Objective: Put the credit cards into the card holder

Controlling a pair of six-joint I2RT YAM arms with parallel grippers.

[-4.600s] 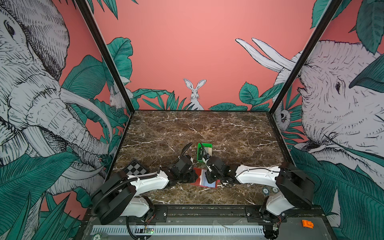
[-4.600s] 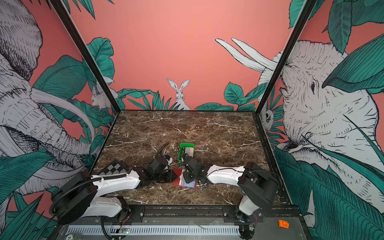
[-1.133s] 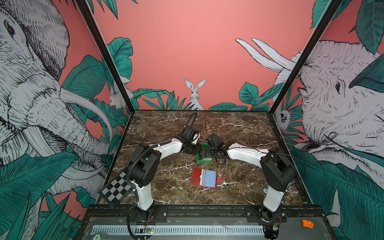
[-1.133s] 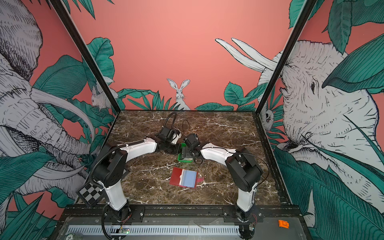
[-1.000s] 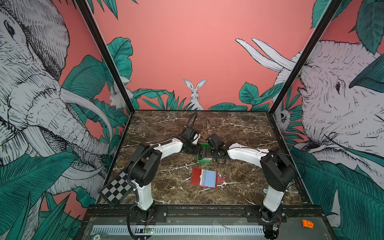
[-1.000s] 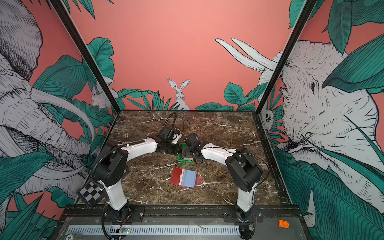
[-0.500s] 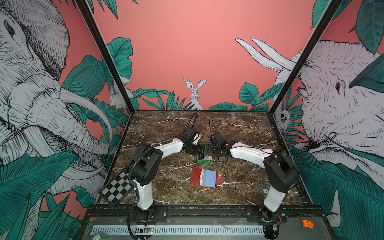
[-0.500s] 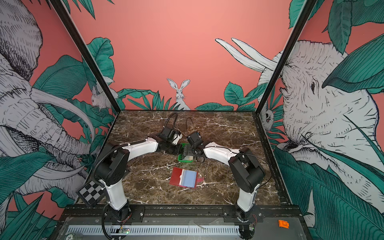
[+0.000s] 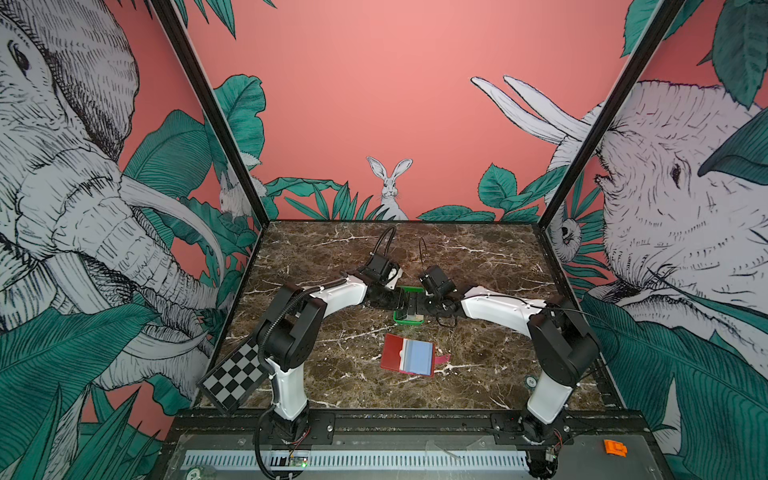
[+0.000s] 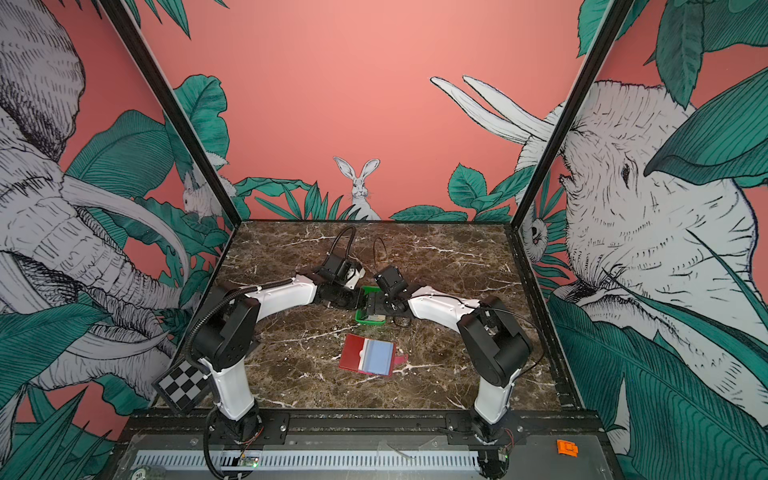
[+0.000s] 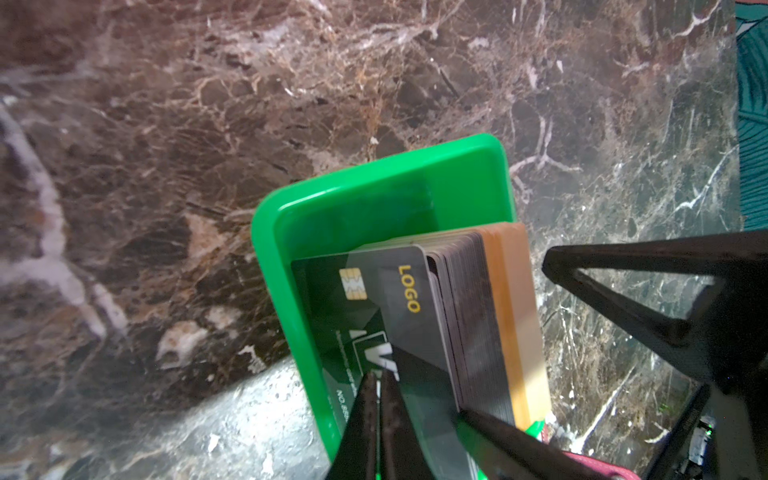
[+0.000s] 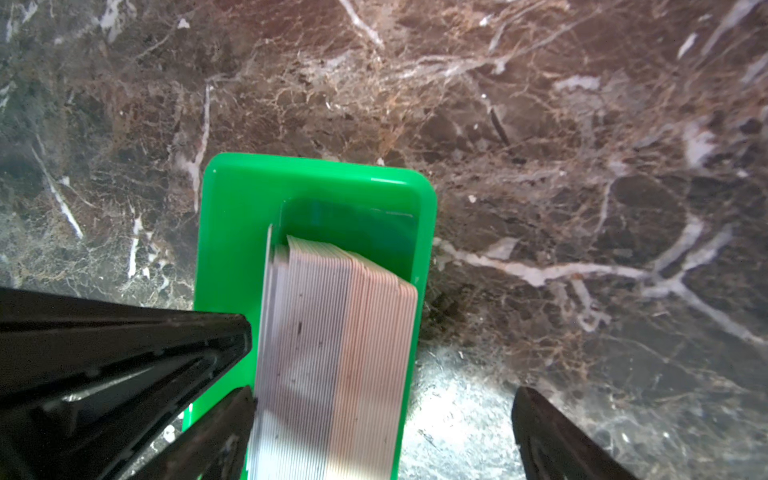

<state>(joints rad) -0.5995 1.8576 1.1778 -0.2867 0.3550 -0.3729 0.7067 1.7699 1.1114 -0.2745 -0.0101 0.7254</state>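
The left gripper (image 11: 376, 399) is closed in front of the end black card (image 11: 374, 299) upright in the green tray (image 11: 374, 195), the right gripper (image 12: 382, 397) gapes astride the stack of cards (image 12: 332, 332), and the open wallet (image 9: 408, 355) lies flat nearer the robot.

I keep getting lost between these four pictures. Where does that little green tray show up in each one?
Top view: green tray mid-table, where the two arms meet, just beyond the red card holder.
Top view: same spot.
Left wrist: centre of the picture, running to the bottom edge.
Right wrist: left of centre, running to the bottom edge.
Shared landmark: the credit cards standing on edge inside it.
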